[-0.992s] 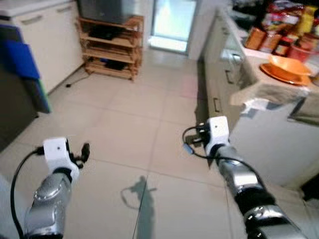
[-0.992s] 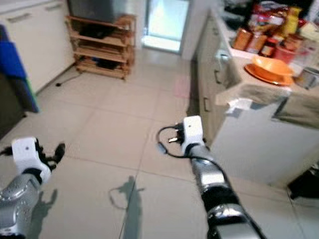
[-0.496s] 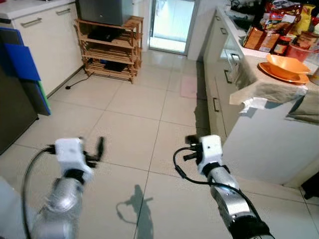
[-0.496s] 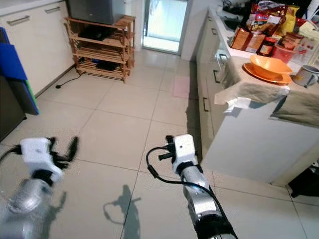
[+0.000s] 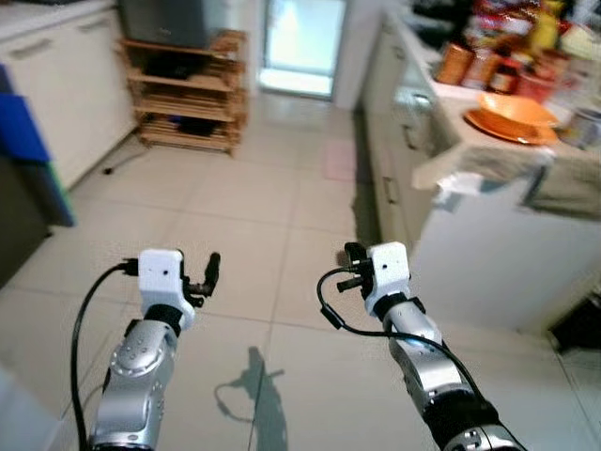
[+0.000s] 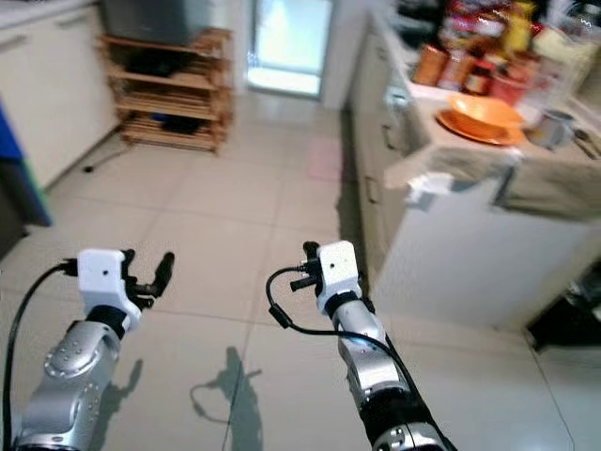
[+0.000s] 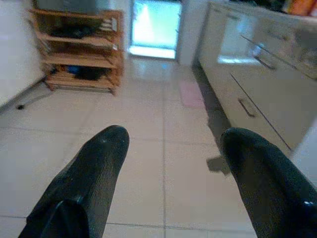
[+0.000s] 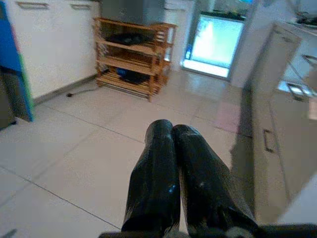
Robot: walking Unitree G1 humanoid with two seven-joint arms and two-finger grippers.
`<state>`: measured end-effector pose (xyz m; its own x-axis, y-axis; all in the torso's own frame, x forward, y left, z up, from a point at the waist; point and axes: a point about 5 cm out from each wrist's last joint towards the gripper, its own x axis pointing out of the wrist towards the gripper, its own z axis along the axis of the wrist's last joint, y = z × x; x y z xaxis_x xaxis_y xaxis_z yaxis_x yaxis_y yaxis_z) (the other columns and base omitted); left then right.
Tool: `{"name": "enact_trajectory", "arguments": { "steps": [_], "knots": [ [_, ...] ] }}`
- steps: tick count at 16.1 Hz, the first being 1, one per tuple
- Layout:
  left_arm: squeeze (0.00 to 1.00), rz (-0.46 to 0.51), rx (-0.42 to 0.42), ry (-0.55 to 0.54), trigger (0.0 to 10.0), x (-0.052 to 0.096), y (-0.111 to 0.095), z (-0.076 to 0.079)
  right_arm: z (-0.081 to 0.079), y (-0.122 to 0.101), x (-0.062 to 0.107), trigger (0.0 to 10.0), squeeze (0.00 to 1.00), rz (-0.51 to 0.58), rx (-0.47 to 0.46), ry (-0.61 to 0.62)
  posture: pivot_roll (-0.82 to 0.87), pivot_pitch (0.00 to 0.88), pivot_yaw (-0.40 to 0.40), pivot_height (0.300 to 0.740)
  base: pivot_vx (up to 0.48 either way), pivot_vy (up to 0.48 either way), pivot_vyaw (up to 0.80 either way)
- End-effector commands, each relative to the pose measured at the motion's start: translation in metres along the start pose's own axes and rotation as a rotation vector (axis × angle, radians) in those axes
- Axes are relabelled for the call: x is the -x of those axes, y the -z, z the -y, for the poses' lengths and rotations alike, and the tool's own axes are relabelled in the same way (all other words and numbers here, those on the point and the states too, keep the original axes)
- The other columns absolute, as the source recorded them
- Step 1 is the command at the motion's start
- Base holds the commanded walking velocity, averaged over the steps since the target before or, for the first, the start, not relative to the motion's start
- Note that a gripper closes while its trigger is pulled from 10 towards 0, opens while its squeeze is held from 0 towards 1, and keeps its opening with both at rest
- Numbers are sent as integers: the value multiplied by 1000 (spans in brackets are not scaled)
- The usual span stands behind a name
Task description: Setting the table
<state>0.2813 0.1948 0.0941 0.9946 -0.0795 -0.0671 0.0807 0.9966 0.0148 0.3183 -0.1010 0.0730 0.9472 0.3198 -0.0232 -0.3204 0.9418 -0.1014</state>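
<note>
An orange bowl (image 5: pixel 515 106) sits on an orange plate (image 5: pixel 496 128) on the cloth-draped counter (image 5: pixel 488 164) at the right, with a metal mug (image 6: pixel 553 128) beside it. Both arms are held out low over the tiled floor, well short of the counter. My left gripper (image 5: pixel 204 273) is open with nothing between its fingers (image 7: pixel 101 163). My right gripper (image 5: pixel 350 269) is shut and empty, its two fingers (image 8: pixel 158 163) pressed together.
Jars and food packets (image 5: pixel 488 56) crowd the back of the counter. White drawers (image 5: pixel 394 141) line its side. A wooden shelf rack (image 5: pixel 183 94) stands at the far left, a bright glass door (image 5: pixel 300 47) beyond. White cabinets and a blue panel (image 5: pixel 19 136) are on the left.
The whole view has shifted a little and is blurred. My left arm has come in closer to the middle. The right gripper stays shut, both arms still raised in front.
</note>
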Motion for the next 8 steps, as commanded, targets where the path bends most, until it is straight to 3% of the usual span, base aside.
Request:
{"name": "enact_trajectory", "arguments": {
  "steps": [1, 3, 6, 8],
  "knots": [
    [0, 11, -6, 24, 10000, -5, -4, 5, 0, 2, -2, 10000, 0, -19, 38, -5, 97, 0, -72, 736, 0, 0, 0],
    [0, 2, -6, 18, 10000, -5, -1, 3, 1, 0, -4, 10000, 0, -20, 26, 2, 95, 0, -74, 736, 0, 0, 0],
    [0, 6, 75, -75, 10000, -9, 3, -8, 6, -8, -15, 10000, 0, -12, 27, 7, 66, 0, -83, 736, 0, 0, 0],
    [0, -19, 78, -86, 10000, -14, 8, -8, 13, -11, -17, 10000, 0, -4, 0, 44, 12, 0, -30, 736, 0, 0, 0]
  ]
}}
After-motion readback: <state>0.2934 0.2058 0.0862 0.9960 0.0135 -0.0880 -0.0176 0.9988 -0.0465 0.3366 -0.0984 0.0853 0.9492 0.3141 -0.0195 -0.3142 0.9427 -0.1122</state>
